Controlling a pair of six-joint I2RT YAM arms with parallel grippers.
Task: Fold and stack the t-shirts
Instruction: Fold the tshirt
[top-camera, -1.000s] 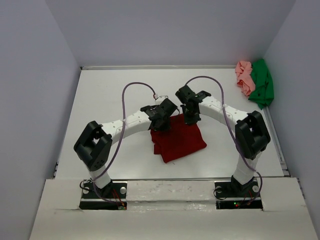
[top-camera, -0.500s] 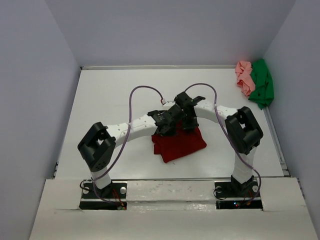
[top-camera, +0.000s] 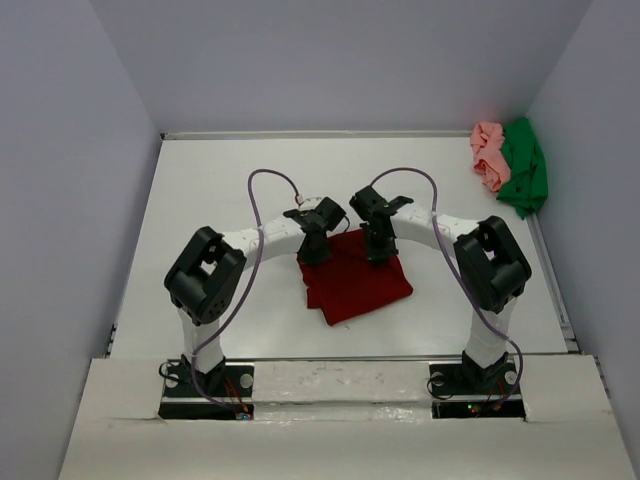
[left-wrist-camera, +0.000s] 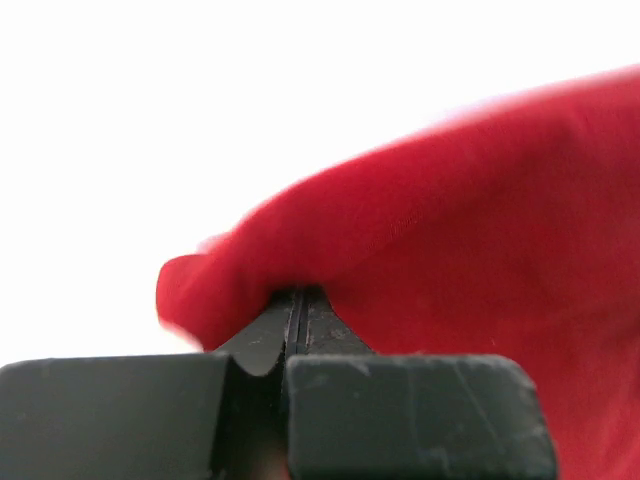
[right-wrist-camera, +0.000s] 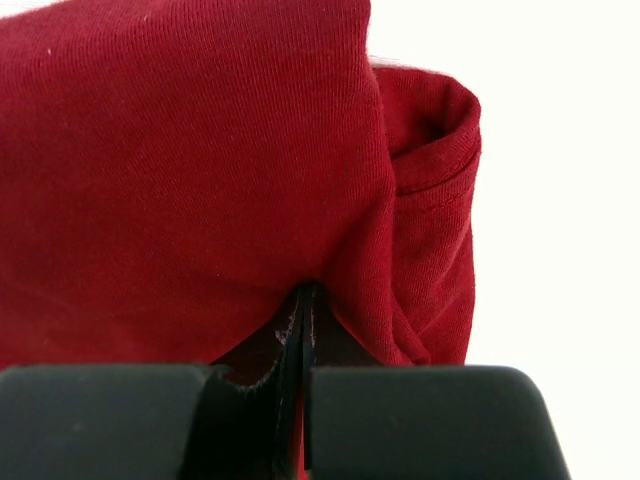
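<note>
The dark red t-shirt (top-camera: 355, 285) lies folded into a rough square at the table's middle. My left gripper (top-camera: 316, 250) stands at its far left corner and my right gripper (top-camera: 378, 250) at its far right corner. In the left wrist view the left gripper (left-wrist-camera: 295, 296) has its jaws pressed together, with red cloth (left-wrist-camera: 450, 220) bulging over the tips. In the right wrist view the right gripper (right-wrist-camera: 306, 290) is shut too, and folds of the cloth (right-wrist-camera: 180, 180) run into its tips. The pale pink t-shirt (top-camera: 489, 155) and the bright green t-shirt (top-camera: 525, 175) lie crumpled together at the far right corner.
White table (top-camera: 220, 190) bounded by grey walls at left, back and right. Both arm bases stand at the near edge, and purple cables loop above the wrists.
The left gripper swung right until it was close beside the right one, then went back left to the shirt's far left corner. The red shirt's outline is nearly unchanged.
</note>
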